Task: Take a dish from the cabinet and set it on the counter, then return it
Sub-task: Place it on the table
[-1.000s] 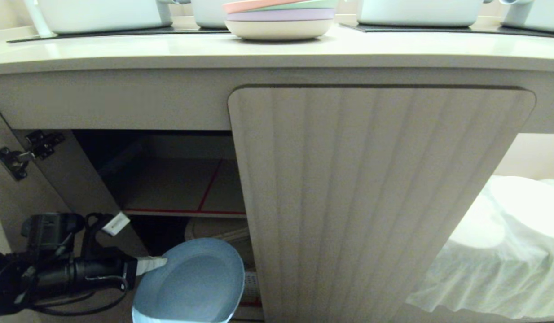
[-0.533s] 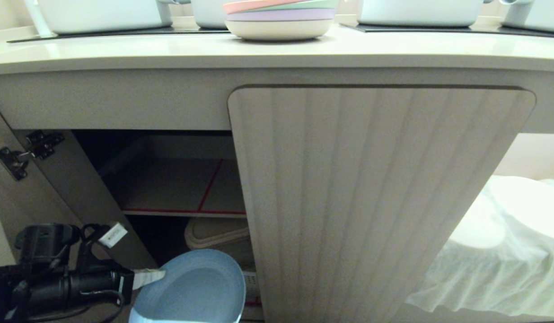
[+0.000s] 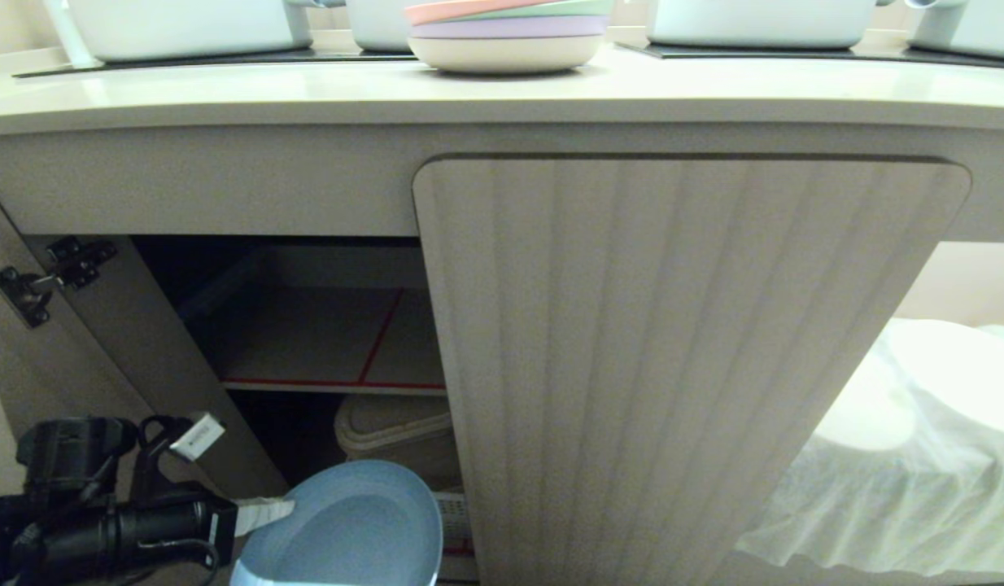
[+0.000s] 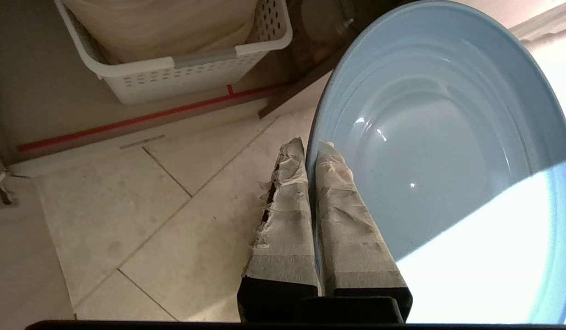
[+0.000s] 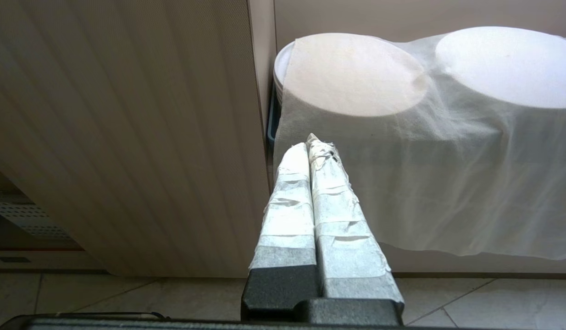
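The blue dish [image 3: 351, 529] hangs tilted in front of the open left side of the cabinet [image 3: 323, 325], low in the head view. My left gripper [image 3: 284, 509] is shut on the dish's rim, one taped finger on each side of the edge. In the left wrist view the dish [image 4: 448, 146] fills the frame beside the left gripper [image 4: 309, 145], above tiled floor. The counter [image 3: 502, 94] runs across the top. My right gripper [image 5: 313, 143] is shut and empty, parked by the closed fluted door [image 5: 127, 137].
A stack of pastel plates [image 3: 506, 37] and white pots stand on the counter. The closed door [image 3: 673, 358] flanks the opening on its right. A white perforated basket [image 4: 182, 68] sits on the cabinet floor. White cloth [image 3: 909, 456] covers round things at the right.
My left arm has drawn the dish lower and slightly leftward in the head view, out from the cabinet opening. More of the beige thing under the shelf now shows behind the dish.
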Available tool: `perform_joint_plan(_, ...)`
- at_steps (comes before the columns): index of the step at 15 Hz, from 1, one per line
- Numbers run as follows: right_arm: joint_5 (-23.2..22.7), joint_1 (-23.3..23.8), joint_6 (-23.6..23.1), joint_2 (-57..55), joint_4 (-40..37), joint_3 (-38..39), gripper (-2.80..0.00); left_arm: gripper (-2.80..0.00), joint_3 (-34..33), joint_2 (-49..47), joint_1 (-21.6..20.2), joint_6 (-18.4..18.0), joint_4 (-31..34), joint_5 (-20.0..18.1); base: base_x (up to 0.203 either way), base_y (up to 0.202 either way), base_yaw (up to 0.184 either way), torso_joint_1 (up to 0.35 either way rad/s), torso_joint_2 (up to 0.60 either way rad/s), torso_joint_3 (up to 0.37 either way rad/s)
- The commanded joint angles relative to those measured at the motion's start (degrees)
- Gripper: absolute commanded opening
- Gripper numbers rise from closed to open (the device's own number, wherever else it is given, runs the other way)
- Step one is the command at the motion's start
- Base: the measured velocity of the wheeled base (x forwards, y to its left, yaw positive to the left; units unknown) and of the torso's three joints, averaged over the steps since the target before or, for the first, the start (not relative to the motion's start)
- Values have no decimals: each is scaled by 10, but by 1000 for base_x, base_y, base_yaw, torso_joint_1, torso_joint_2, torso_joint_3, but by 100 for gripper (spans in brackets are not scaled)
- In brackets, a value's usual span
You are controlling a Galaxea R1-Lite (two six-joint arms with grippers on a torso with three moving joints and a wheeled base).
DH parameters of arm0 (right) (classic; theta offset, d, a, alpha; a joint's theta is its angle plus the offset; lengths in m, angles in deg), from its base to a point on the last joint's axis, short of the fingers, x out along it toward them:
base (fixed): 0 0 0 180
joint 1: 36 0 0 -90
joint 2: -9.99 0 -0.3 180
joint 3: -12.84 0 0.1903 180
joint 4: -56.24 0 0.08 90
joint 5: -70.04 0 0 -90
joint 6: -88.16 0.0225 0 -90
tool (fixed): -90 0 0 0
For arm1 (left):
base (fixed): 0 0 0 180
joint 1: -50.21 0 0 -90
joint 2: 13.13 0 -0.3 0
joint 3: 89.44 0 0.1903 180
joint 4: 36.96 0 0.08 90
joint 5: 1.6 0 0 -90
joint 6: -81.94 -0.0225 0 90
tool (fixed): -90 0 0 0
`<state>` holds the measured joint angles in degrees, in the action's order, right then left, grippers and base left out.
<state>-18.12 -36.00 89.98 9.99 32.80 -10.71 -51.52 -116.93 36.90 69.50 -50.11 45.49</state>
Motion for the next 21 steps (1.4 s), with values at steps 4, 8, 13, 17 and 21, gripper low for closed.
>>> perform_joint_plan(4, 0, -1, 0, 0, 0, 0, -280, -280, -34, -4, 0, -2, -47, -2, 0, 0, 0, 0, 0, 0)
perform_joint_plan(8, 0, 0, 0, 0, 0, 0, -280, -280, -51, -4, 1, -29, -49, -3, 0, 0, 0, 0, 0, 0)
perform_joint_plan(13, 0, 0, 0, 0, 0, 0, -280, -280, -89, -2, 7, -84, -50, -20, 0, 0, 0, 0, 0, 0)
perform_joint_plan(17, 0, -1, 0, 0, 0, 0, -280, -280, -94, 0, 6, -85, -51, -41, 0, 0, 0, 0, 0, 0)
perform_joint_plan(21, 0, -1, 0, 0, 0, 0, -280, -280, -94, 0, 6, -86, -51, -41, 0, 0, 0, 0, 0, 0)
